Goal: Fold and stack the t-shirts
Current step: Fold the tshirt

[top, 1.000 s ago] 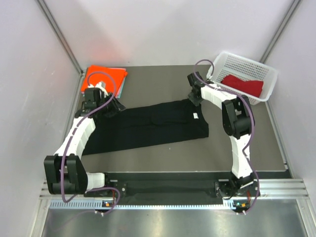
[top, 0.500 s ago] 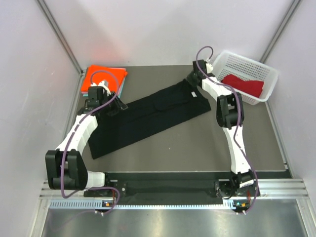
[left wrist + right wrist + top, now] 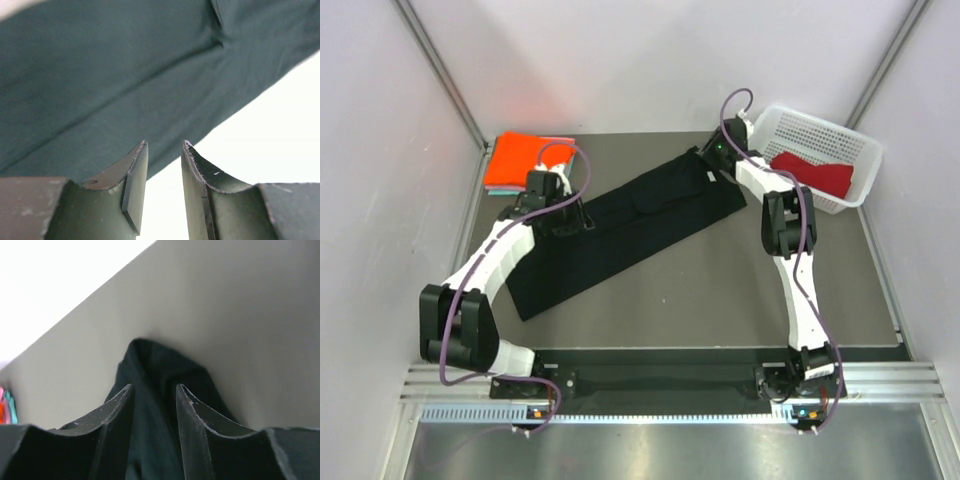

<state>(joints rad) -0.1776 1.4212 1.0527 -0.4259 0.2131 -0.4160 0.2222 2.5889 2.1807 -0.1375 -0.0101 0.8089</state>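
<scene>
Rotation leaves the black t-shirt (image 3: 630, 225) slanted for folding — left gripper (image 3: 164, 145) parted, empty; right gripper (image 3: 155, 387) astride its corner, hold unclear.

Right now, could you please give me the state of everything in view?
black t-shirt: folded into a strip, flat, diagonal.
orange t-shirt: folded, lying on teal t-shirt.
teal t-shirt: mostly covered.
dark red t-shirt: bunched inside basket.
basket: upright.
left gripper: open, empty.
right gripper: jaws apart over black t-shirt, grip unclear.

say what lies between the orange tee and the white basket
The black t-shirt, stretched out diagonally; the top view shows it.
</scene>
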